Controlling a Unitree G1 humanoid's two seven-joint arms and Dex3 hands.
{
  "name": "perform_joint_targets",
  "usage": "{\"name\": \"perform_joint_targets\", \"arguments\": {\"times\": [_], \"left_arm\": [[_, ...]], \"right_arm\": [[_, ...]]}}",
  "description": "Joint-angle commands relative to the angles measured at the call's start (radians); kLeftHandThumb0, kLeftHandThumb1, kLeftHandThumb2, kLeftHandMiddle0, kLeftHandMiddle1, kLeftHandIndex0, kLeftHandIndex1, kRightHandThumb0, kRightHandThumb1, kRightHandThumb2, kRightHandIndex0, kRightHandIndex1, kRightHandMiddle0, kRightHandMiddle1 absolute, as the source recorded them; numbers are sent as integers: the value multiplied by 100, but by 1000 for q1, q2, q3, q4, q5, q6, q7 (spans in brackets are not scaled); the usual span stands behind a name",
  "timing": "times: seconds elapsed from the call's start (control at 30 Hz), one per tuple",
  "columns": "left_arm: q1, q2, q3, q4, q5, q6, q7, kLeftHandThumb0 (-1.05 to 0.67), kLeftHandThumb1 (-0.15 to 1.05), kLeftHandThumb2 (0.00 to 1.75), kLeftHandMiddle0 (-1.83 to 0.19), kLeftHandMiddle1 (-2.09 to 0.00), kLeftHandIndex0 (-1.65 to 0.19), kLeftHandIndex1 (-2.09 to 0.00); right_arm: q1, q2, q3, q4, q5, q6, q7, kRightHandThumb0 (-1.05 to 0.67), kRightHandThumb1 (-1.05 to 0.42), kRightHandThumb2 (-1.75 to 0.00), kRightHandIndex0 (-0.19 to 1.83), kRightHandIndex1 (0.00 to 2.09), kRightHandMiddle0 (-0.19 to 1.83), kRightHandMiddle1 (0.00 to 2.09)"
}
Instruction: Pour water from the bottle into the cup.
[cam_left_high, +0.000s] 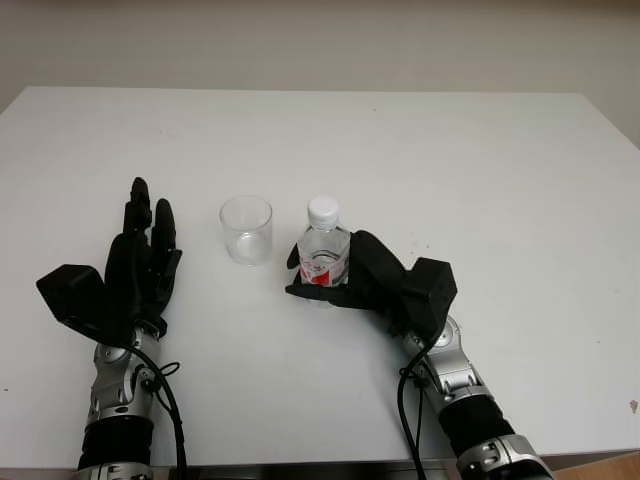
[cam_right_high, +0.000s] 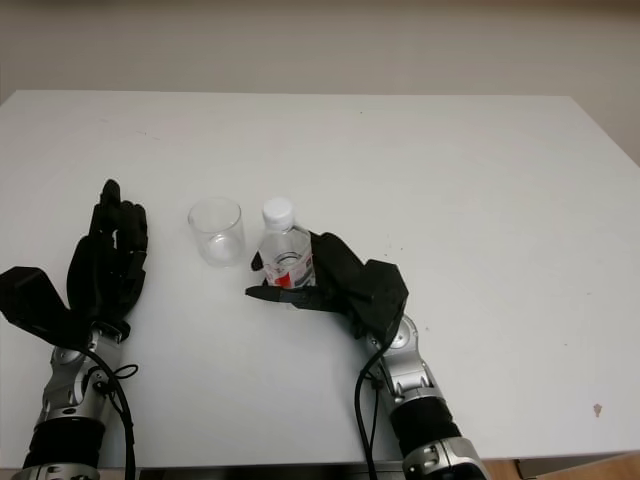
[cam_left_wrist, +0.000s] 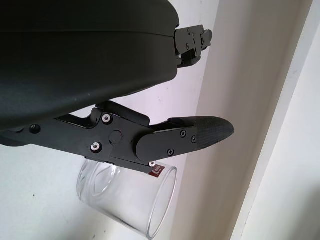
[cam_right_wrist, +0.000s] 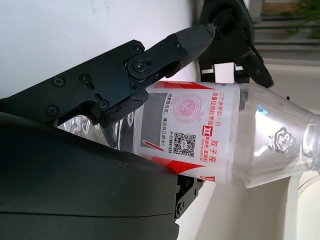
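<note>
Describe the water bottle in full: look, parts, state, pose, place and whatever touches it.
The bottle is small, of clear plastic, with a white screw cap still on and a white-and-red printed label around its body. It stands upright on the white table, just right of the empty clear cup and apart from it. The right hand is wrapped around its labelled middle, fingers on one side and palm on the other. The left hand is open, left of the cup.

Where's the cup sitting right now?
In the left eye view the cup stands upright on the white table, just left of the bottle held by the right hand, with the open left hand on its other side.
</note>
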Motion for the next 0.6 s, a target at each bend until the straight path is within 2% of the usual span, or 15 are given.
{"name": "perform_joint_targets", "arguments": {"times": [0.0, 0.3, 0.47, 0.57], "left_arm": [[-1, -4, -1, 13, 2, -3, -2, -61, 105, 52, 12, -5, 13, -6], [-2, -6, 4, 17, -1, -5, 4, -61, 105, 50, 11, -6, 12, -6], [-6, -1, 5, 26, -1, -10, -1, -61, 105, 50, 11, -5, 11, -6], [-7, 3, 2, 26, 4, -11, -1, -61, 105, 51, 11, -5, 11, -6]], "right_arm": [[2, -19, 12, -4, -17, -28, 0, -43, -105, -26, 169, 209, 153, 209], [5, -16, 18, -10, -32, -21, -33, -42, -105, -36, 181, 209, 160, 209], [-28, 5, -20, 12, -1, -8, -87, -42, -105, -39, 182, 209, 157, 209], [-80, 24, -71, 53, 59, -14, -107, -41, -105, -42, 183, 209, 175, 209]]}}
